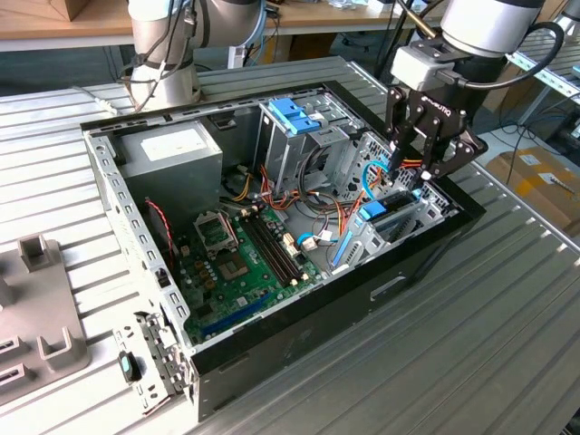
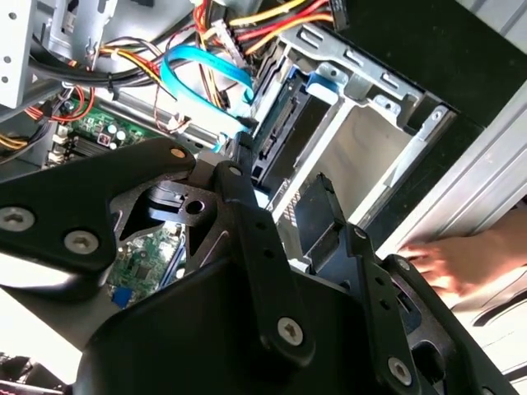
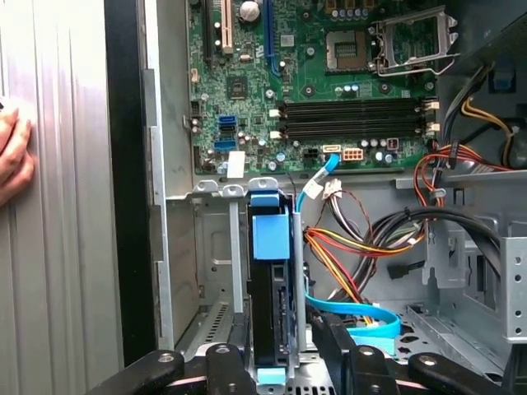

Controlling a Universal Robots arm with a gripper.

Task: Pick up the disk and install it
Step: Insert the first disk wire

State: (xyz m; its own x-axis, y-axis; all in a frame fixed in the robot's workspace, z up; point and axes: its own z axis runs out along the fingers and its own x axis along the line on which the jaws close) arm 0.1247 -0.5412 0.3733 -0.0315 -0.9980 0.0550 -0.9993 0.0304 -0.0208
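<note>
While 1 gripper (image 1: 410, 174) hangs w/ jaws apart, 1 disk (image 3: 270, 313) stands in cage (image 3: 216, 263).

The arm (image 1: 494, 23) in the exterior view's upper right is silver-grey, a black cable (image 1: 559, 47) looping beside it. The gripper (image 1: 417, 168) is black with white lettering. In the second wrist view, silver screws (image 2: 290, 330) stud it.

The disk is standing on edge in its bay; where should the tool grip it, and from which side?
Probably grip the disk across its flat faces at the exposed blue-railed edge, coming from above through the open case. It stands on edge in the cage, whose walls cover the rest; the tool hangs over it, jaws open.
</note>
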